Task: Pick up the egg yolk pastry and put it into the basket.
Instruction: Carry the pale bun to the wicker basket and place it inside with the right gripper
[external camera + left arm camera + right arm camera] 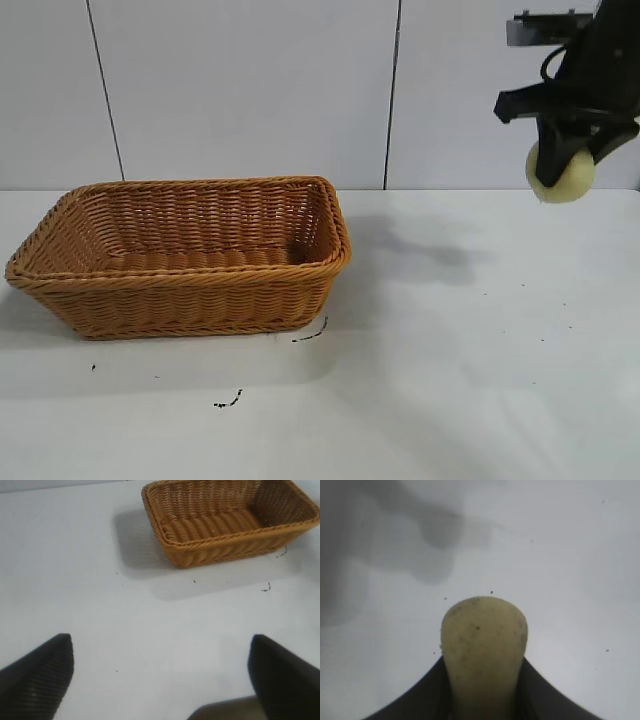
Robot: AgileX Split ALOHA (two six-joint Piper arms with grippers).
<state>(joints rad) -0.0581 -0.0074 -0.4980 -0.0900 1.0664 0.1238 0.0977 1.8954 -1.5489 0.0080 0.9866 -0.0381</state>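
Pastry in air — egg yolk pastry [563, 175] clamped between fingers of right gripper [568, 160], high above white table [480, 350], off to right of basket [180, 255] and well apart from it. Basket sits on table, nothing visible inside. Left gripper [160, 680] high over table — fingers spread wide, holding nothing.

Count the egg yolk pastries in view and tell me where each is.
1. The only egg yolk pastry hangs clamped in the right gripper, raised above the table, right of the basket. The basket's visible interior holds none.
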